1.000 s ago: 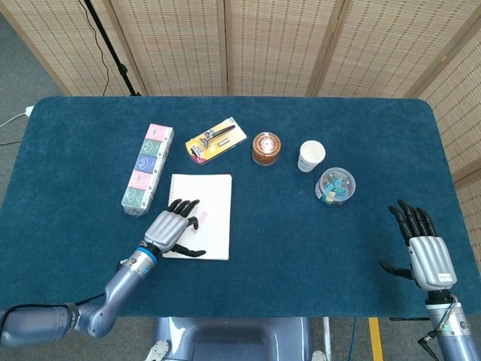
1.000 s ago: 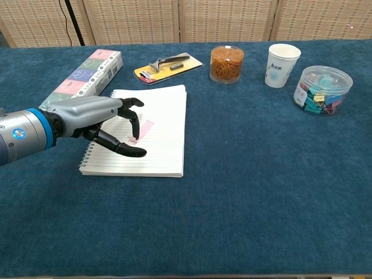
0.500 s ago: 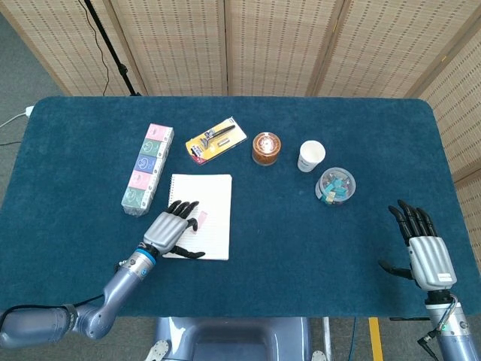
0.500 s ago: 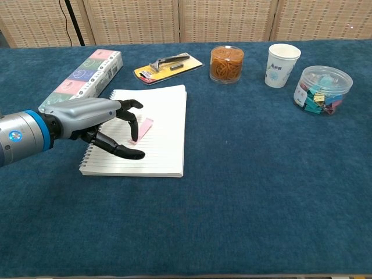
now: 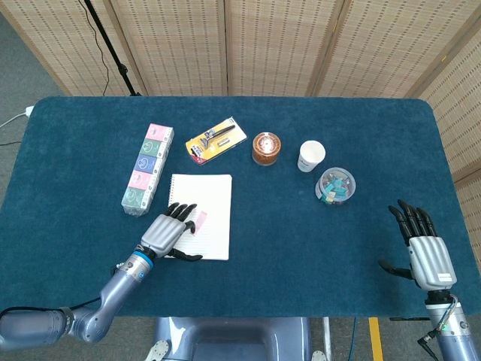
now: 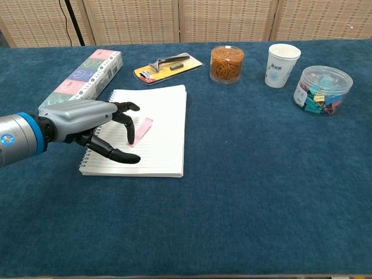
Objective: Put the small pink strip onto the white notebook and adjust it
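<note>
A dark blue cloth covers the table, with woven bamboo-pattern screens standing behind it along the top of both views.

The small pink strip lies flat on the white notebook, left of centre in the chest view, slanted across the ruled lines in the middle of the page. The notebook is open flat with its spiral edge to the left. The left hand hovers over the notebook's left half, palm down, fingers spread and curved with nothing between them; its dark fingertips are at the strip's near end, and I cannot tell whether they touch it. The thumb reaches out low over the lower part of the page.

Further out, a long box of pastel packets sits just left of the notebook. Above it, in the upper middle of the head view, are a razor on a yellow card, a clear jar of rubber bands, a white paper cup and a clear tub of coloured clips. The right hand hovers at the lower right of the head view, well apart from everything, fingers spread and holding nothing.
</note>
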{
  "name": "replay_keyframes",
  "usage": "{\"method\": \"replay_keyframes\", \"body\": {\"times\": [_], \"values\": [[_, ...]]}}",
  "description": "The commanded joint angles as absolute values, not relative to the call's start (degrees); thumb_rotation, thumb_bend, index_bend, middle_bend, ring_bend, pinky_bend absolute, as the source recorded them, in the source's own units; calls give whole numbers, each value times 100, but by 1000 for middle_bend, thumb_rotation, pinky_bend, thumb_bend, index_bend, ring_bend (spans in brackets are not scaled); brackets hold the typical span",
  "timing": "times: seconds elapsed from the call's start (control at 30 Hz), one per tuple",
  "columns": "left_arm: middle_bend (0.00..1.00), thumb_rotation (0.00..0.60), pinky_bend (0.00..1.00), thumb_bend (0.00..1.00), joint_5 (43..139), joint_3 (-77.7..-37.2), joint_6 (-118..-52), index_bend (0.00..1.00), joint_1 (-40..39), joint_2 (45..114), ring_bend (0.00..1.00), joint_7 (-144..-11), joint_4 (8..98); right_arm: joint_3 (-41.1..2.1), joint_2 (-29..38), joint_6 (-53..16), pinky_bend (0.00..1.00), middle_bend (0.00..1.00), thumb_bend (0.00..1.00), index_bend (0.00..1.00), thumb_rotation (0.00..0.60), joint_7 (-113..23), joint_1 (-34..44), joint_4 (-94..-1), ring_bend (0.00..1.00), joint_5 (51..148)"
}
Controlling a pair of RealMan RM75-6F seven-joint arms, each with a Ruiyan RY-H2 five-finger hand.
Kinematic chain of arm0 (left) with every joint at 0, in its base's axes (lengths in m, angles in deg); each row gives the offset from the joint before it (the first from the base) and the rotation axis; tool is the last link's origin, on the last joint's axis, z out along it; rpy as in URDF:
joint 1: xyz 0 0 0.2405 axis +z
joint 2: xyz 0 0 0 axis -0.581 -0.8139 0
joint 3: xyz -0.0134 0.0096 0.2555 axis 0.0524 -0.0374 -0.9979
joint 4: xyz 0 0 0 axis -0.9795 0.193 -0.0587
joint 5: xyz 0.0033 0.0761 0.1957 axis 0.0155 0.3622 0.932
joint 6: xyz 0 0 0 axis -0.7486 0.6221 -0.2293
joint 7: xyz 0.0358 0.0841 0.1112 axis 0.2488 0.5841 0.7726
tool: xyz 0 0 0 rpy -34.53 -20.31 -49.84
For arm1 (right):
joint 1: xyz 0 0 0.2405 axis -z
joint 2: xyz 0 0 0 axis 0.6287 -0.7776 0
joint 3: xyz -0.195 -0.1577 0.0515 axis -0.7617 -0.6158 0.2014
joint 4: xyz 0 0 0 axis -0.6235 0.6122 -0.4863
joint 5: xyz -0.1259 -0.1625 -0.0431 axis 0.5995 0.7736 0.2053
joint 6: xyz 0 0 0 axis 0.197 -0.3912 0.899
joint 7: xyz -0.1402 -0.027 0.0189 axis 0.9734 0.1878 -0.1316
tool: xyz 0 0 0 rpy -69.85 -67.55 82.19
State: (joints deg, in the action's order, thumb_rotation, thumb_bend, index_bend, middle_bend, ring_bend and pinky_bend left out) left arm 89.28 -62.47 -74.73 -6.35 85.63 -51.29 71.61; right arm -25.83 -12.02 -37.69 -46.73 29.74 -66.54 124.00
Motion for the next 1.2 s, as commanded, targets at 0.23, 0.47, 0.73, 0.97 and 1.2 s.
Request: {"method": "replay_keyframes", "body": {"times": [0.23,0.47,0.73,0.97,1.2], "values": [[0,178,0,0,8894,-6279,-7494,408,-625,8513,0,-5053,7245,-2572,-1203,-3754,0,0,0,0,600,-4662,2979,-6664,0,12392],[0,179,0,0,8871,-6273,-7532,408,-632,8462,0,-4978,7288,-2563,-1211,-3747,0,0,0,0,600,-4672,2984,-6671,0,12389],[0,179,0,0,8836,-6257,-7499,408,-679,8500,0,-4922,7277,-2559,-1220,-3728,0,0,0,0,600,-4672,2988,-6683,0,12379],[0,179,0,0,8804,-6285,-7487,408,-697,8536,0,-4864,7320,-2551,-1233,-3716,0,0,0,0,600,-4689,2991,-6690,0,12368],[0,179,0,0,8777,-6304,-7496,408,-701,8524,0,-4831,7359,-2544,-1243,-3709,0,0,0,0,600,-4720,2992,-6695,0,12367]]}}
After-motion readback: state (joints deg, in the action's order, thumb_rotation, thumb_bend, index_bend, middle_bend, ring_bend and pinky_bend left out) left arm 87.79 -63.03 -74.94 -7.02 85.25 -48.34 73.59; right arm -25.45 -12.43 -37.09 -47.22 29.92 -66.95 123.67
